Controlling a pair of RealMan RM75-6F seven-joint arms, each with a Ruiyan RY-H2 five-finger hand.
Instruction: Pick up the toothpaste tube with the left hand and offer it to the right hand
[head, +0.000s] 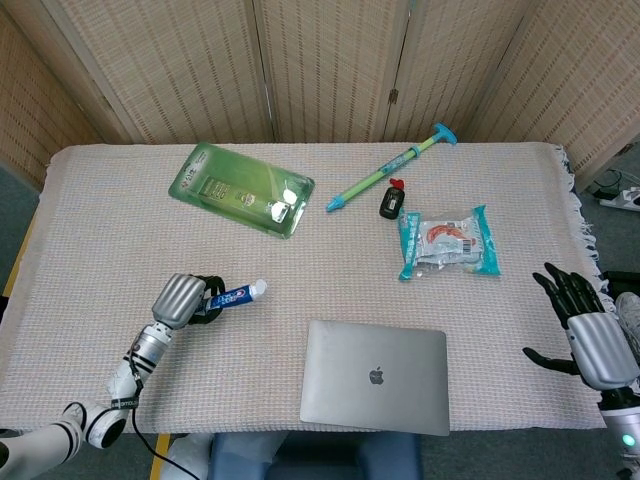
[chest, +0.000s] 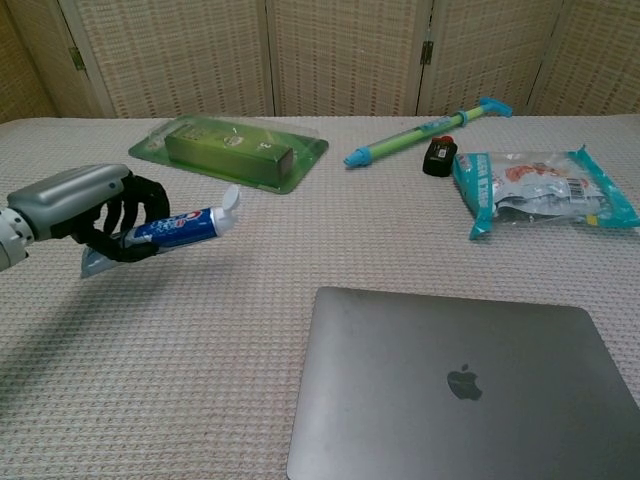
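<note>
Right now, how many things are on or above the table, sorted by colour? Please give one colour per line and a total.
Green: 1, the green blister pack
Green and teal: 1, the long syringe-shaped toy
Teal: 1, the snack packet
Black: 1, the small black item
Grey: 1, the closed laptop
Blue and white: 1, the toothpaste tube, gripped by the left hand
Total: 6

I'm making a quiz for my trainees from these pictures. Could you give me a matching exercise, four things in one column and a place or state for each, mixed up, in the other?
Things:
1. toothpaste tube
2. laptop
3. right robot hand
4. snack bag

Places or states:
A. closed, at the near table edge
B. open, holding nothing, beside the table's right edge
C. lifted off the cloth in the left robot hand
D. lying flat, right of centre, by the small black item

Pairs: 1-C, 2-A, 3-B, 4-D
</note>
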